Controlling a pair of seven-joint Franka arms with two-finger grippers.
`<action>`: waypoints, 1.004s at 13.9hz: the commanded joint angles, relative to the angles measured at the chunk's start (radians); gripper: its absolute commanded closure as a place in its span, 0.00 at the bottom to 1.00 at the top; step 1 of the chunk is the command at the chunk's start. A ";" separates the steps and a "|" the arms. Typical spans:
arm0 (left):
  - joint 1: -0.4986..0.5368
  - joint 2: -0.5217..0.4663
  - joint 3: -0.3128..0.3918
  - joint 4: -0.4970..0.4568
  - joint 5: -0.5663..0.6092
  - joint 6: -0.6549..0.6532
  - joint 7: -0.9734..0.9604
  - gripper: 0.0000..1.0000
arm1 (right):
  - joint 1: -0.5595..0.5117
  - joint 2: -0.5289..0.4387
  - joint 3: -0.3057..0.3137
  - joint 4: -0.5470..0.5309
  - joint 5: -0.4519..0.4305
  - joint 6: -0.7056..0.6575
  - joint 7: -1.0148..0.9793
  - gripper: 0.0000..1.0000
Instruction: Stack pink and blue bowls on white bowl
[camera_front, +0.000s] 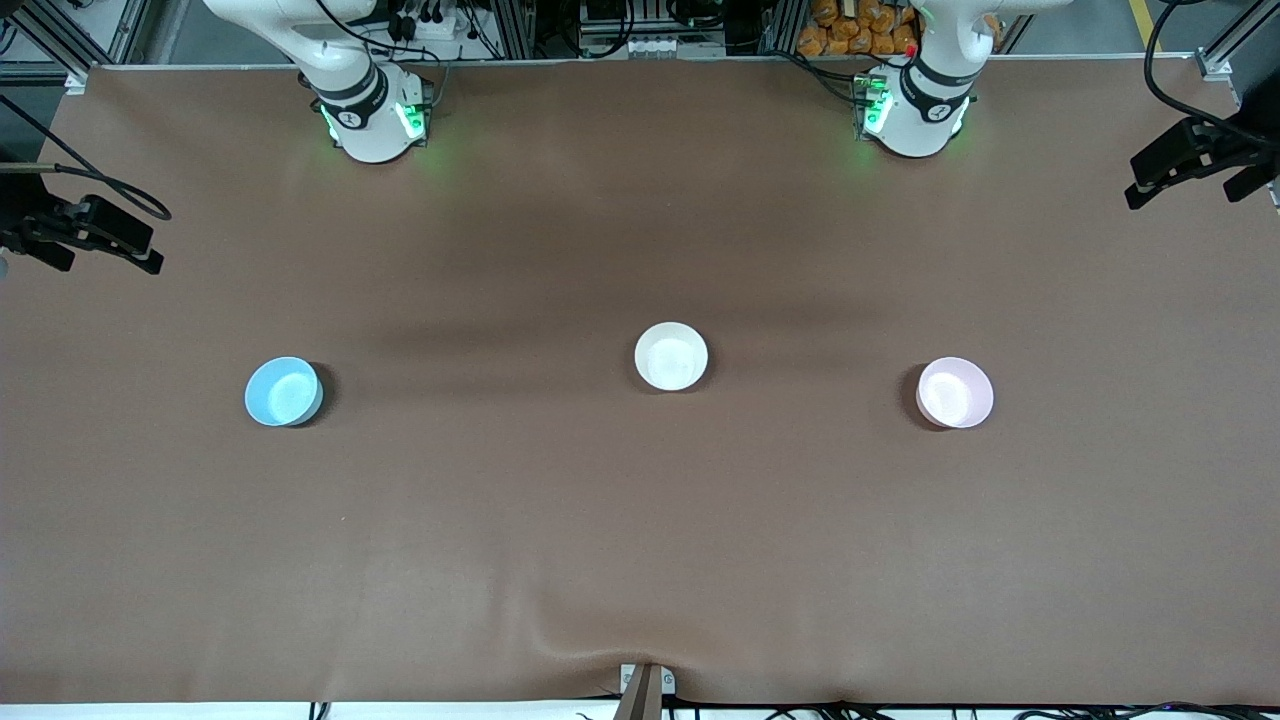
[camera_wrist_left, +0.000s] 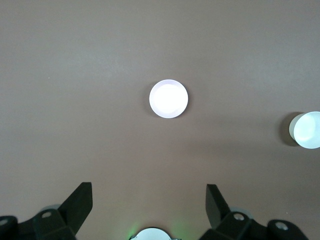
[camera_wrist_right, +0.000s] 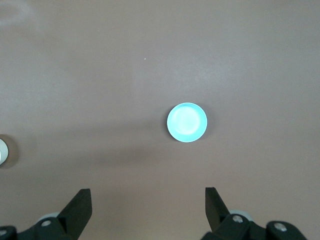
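you have the white bowl (camera_front: 671, 356) mid-table, the blue bowl (camera_front: 284, 392) well apart toward the right arm's end and the pink bowl (camera_front: 956, 392) toward the left arm's end, while the left gripper (camera_wrist_left: 149, 202) and right gripper (camera_wrist_right: 148, 207) hang high, jaws wide and empty.

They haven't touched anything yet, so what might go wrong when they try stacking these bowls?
The pink bowl, white bowl and blue bowl are glossy and round, so one could slip from the open left gripper or right gripper.

The white bowl sits loose on the table; a bowl lowered off-centre might push it aside or settle tilted.

Both arms must reach the same middle bowl and could clash if they move together.
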 joint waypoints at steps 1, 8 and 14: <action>-0.011 -0.005 -0.001 0.014 0.024 -0.027 0.011 0.00 | -0.019 0.003 0.012 0.011 0.003 -0.009 -0.001 0.00; -0.005 0.008 -0.004 0.019 0.025 -0.017 0.020 0.00 | -0.019 0.003 0.012 0.013 0.003 -0.003 -0.001 0.00; -0.004 0.007 -0.006 0.005 0.015 -0.024 0.021 0.00 | -0.019 0.003 0.012 0.011 0.003 -0.001 -0.001 0.00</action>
